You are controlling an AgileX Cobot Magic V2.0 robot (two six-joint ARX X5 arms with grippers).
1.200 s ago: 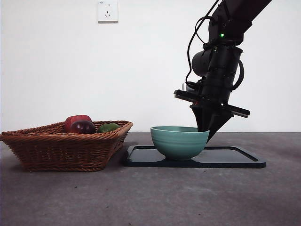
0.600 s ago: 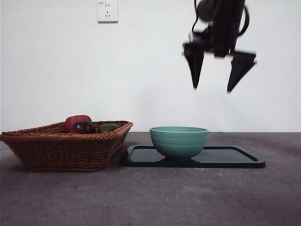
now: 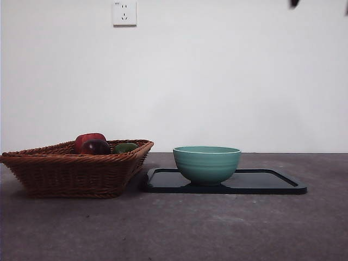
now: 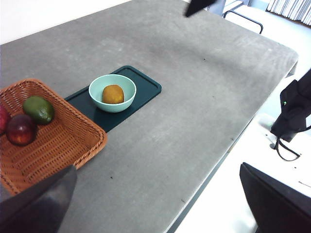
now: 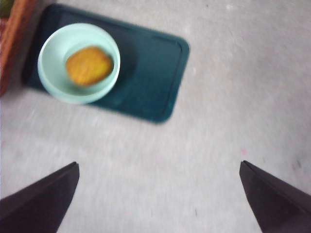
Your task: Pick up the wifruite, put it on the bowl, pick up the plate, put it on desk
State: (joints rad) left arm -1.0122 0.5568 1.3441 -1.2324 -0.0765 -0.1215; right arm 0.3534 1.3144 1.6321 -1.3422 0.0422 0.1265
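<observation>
Front view: the arm that stood at the round teal-green ribbed bowl (image 3: 207, 163) one second ago, and hung above it with jaws spread half a second ago, is now gone from the working area; only a black tip (image 3: 294, 2) shows at the top edge. The bowl stands unmoved on the flat black rectangular tray (image 3: 272, 182), which lies on the dark grey matte table (image 3: 174, 228) just beside the brown wicker basket (image 3: 70, 166).

Left wrist view: the small oval orange-brown wifruite (image 4: 112, 93) lies inside the bowl, free of any grip. A red fruit (image 4: 20, 129) and a green fruit (image 4: 38, 109) remain in the basket.

Right wrist view (blurred, arm in motion): the right hand (image 5: 160, 194) is high above the table, jaws wide apart and empty, with bowl and wifruite well below it. The left hand (image 4: 155, 204) waits off to the side, also spread wide and empty.

Judgement: the first half of the task reads as complete, fruit released in the bowl. What remains is the plate step; the tray is the only flat piece visible and it is untouched, with the bowl on it.
</observation>
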